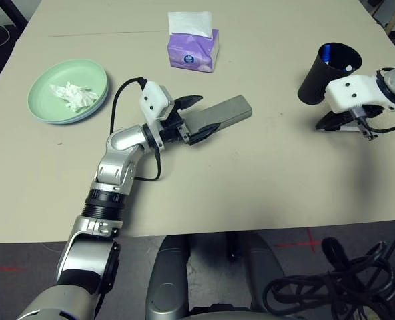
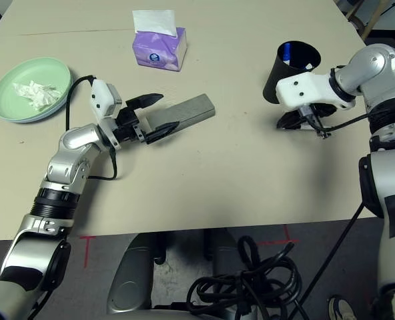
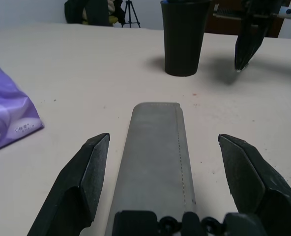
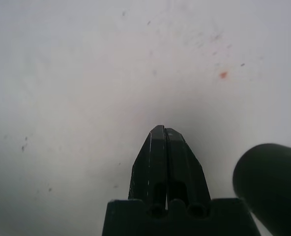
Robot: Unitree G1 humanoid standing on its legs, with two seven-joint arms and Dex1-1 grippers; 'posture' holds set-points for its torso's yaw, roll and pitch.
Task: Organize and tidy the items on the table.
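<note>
At the centre of the left eye view, the grey glasses case (image 1: 223, 113) is seen lying flat on the beige table (image 1: 251, 187), with its near end between the widely spread fingers of the left pincer (image 1: 196, 117); no grip on it is made. At the right, the right pincer (image 1: 341, 123) is pressed fully shut, nothing visibly held, just beside the black blue-lined cup (image 1: 327, 70). A crumpled white tissue (image 1: 73, 95) is carried by the light-green plate (image 1: 44, 107) at upper left. A purple tissue box (image 1: 194, 48) is placed at upper centre.
</note>
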